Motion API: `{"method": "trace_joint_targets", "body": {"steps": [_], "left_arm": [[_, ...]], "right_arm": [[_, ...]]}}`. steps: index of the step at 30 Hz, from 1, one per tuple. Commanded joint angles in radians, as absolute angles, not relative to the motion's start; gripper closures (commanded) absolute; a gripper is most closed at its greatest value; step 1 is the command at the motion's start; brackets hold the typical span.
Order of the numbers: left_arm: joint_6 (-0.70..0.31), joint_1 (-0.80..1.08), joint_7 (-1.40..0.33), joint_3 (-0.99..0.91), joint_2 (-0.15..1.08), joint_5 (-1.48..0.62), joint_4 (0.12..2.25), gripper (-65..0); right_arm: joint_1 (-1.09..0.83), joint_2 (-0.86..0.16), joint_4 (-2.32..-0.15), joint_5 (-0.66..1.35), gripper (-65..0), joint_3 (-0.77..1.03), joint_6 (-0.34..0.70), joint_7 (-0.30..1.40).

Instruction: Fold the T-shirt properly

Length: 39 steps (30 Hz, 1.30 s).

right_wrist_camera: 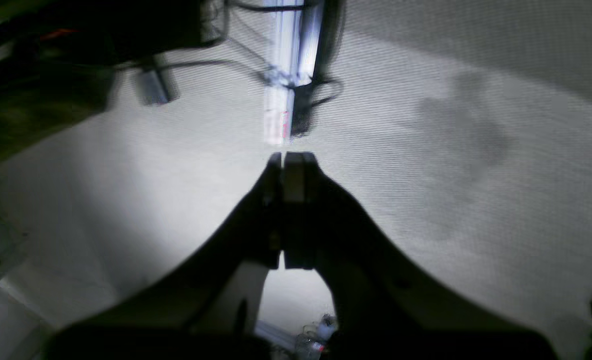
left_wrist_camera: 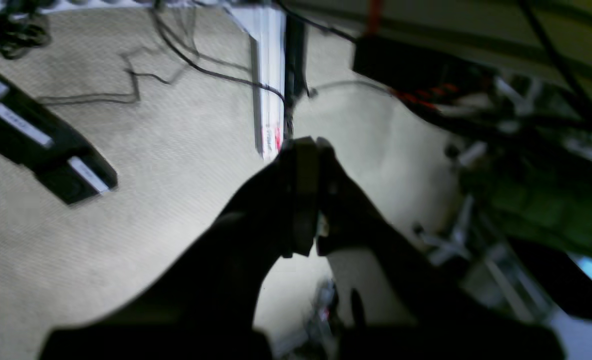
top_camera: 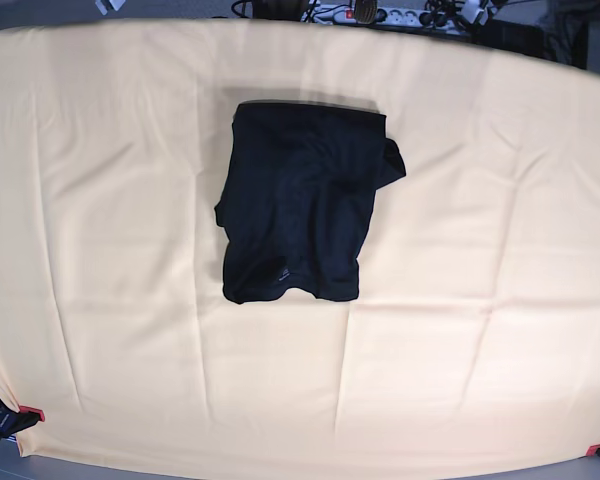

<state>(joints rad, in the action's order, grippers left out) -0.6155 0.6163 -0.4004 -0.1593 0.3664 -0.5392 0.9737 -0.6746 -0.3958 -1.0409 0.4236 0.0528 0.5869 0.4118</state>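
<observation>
The black T-shirt [top_camera: 305,200] lies on the pale yellow-cream cloth [top_camera: 100,250] in the base view, a little behind the table's middle. It is folded to a rough rectangle, with one sleeve sticking out at its right edge and a wavy front hem. Only the tips of both arms show at the top edge of the base view. My left gripper [left_wrist_camera: 305,145] has its jaws pressed together with nothing between them, over a grey carpet. My right gripper [right_wrist_camera: 293,157] is also shut and empty over the carpet. The shirt is in neither wrist view.
Red clamps [top_camera: 30,413] pin the cloth at the front corners. A power strip and cables [top_camera: 380,15] lie behind the table. The wrist views show a white metal post [left_wrist_camera: 271,75], loose cables [left_wrist_camera: 126,85] and a black device [left_wrist_camera: 46,145] on the carpet.
</observation>
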Motion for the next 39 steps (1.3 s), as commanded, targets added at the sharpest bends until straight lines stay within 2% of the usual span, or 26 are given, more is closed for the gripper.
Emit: {"method": "trace_joint_targets", "body": {"steps": [1, 6, 10, 15, 18, 23, 29, 32, 39], "left_arm": [[-0.627, 0.612, -0.37, -0.163, 0.369, -0.515, 0.962, 0.0], [-0.619, 0.526, -0.233, -0.163, 0.319, -0.337, 0.842, 0.0], [-0.505, 0.453, -0.163, -0.163, 0.258, -0.249, 0.732, 0.0], [-0.432, 0.414, -0.054, -0.152, 0.208, -0.183, 0.644, 0.0], [-0.34, 0.415, 0.031, -0.096, 0.183, -0.146, 0.632, 0.0], [-0.188, 0.415, 0.097, 0.077, 0.146, -0.155, 0.632, 0.0], [-0.097, 0.412, 0.135, 0.216, 0.121, -0.191, 0.632, 0.0], [-0.085, 0.41, 0.132, 0.228, 0.113, -0.254, 0.632, 0.0], [-0.085, 0.403, 0.123, 0.228, 0.114, -0.257, 0.632, 0.0]], "right_arm": [[-0.661, -0.407, -1.017, 0.405, 0.0, 0.03, 0.559, 0.369], [-0.529, -0.36, -0.858, 0.338, 0.0, -0.093, 0.394, 0.278], [-0.437, -0.306, -0.732, 0.239, 0.0, -0.157, 0.326, 0.205], [-0.386, -0.273, -0.632, 0.151, 0.0, -0.219, 0.302, 0.041], [-0.385, -0.262, -0.63, 0.151, 0.0, -0.246, 0.302, -0.007], [-0.385, -0.232, -0.63, 0.151, 0.0, -0.264, 0.294, -0.019], [-0.393, -0.194, -0.63, 0.116, 0.0, -0.264, 0.294, -0.016], [-0.393, -0.183, -0.63, 0.096, 0.0, -0.264, 0.292, -0.015], [-0.393, -0.162, -0.63, 0.096, 0.0, -0.264, 0.284, -0.016]]}}
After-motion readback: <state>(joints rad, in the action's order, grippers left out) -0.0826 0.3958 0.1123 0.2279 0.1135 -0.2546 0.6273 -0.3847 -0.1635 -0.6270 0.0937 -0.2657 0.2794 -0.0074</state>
